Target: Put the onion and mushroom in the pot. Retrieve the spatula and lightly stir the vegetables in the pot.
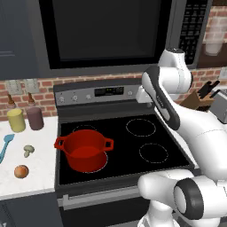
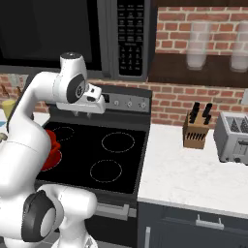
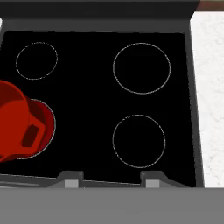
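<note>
The gripper (image 3: 109, 178) hangs high over the black cooktop (image 3: 100, 100), pointing down at it; its two dark finger tips (image 3: 70, 178) stand well apart with nothing between them, so the hand is released and empty. In the right base view the hand (image 2: 89, 104) sits in front of the stove's control panel (image 2: 127, 102), above the rear burners.

Below and to the left of the hand, the pot (image 1: 84, 149) stands upright on the front left burner, its two loop handles lined up left to right; its inside looks bare red.

On the white counter (image 1: 37, 170) left of the stove lie the task's other things, all apart from one another. The spatula (image 1: 4, 146) is at the far left edge, partly cut off, its long axis running front to back with the wider end toward the wall. The mushroom (image 1: 29, 150) lies just right of it, cap toward the wall. The onion (image 1: 21, 171) rests nearer the counter's front edge.

Behind them stand a yellow jar (image 1: 16, 120) and a mauve jar (image 1: 35, 118). Right of the stove sit a knife block (image 2: 196, 131) and a toaster (image 2: 233, 137).
</note>
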